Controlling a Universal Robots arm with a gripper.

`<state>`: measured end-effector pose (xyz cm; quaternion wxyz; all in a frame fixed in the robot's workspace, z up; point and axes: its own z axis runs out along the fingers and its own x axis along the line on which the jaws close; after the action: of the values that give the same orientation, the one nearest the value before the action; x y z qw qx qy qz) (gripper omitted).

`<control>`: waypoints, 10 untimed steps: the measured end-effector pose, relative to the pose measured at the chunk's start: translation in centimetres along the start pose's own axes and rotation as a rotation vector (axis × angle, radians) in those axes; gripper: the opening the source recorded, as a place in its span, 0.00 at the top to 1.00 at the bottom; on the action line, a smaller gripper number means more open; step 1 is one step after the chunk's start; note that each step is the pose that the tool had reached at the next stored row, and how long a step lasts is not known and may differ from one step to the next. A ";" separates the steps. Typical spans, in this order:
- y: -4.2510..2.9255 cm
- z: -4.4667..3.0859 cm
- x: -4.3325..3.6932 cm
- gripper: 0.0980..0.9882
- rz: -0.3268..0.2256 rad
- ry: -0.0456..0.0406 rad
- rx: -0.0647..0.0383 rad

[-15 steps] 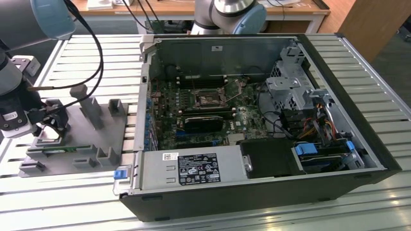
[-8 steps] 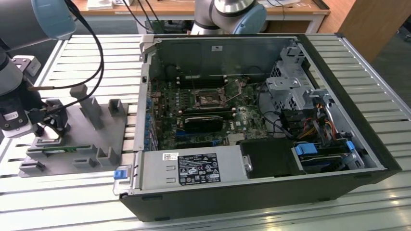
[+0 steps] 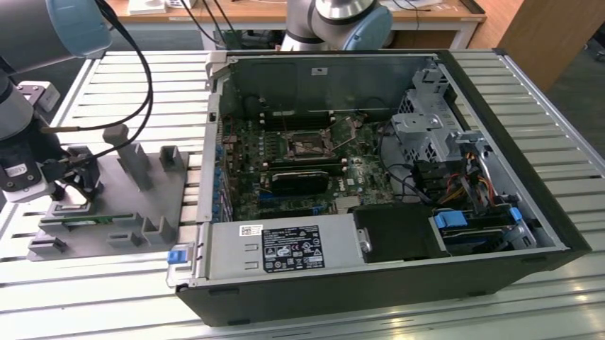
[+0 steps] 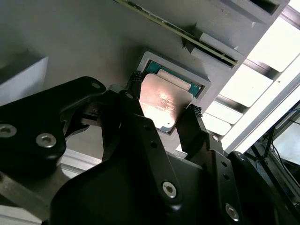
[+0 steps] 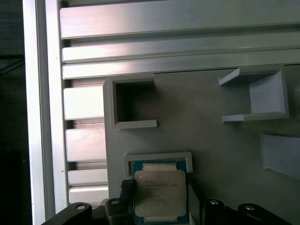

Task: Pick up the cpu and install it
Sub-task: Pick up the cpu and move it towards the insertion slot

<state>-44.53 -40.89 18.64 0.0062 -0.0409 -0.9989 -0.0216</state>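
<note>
At the exterior view's left: an arm bent down over a grey holder, with the claw low against it; holder flat on a slatted metal table, just beside an open computer case lying on its side at the middle.

Inside the case: a green circuit board with a square socket near its middle; a silver power box along the near wall; coloured wires bunched toward the exterior view's right. Behind the case, the base of another arm; at the left, black cables looping down past the first arm.

In the second wrist view: claw nearly wide open around the cpu, one black fingertip beside each of two opposite edges; not yet gripping it, as far as can be told.

In the first wrist view: same pose from above; claw astride the cpu, fingertips hard by its sides.

Cpu flat, silvery top up, thin green rim round it; seated in a shallow framed pocket on the holder, at the edge nearest the table's slats; well apart from the socket in the case. Beside that pocket on the holder, two square walled compartments, open on one side.
</note>
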 end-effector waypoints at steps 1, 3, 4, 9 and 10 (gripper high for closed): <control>0.00 0.00 0.00 0.46 -0.003 0.0002 0.000; 0.00 -0.01 0.01 0.46 -0.007 0.0004 0.000; 0.00 -0.01 0.01 0.46 -0.008 0.0005 0.000; 0.00 0.01 0.03 0.46 -0.009 0.0005 -0.002; 0.01 0.01 0.04 0.46 -0.009 0.0007 -0.003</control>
<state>-44.57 -40.88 18.62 0.0064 -0.0365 -0.9990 -0.0233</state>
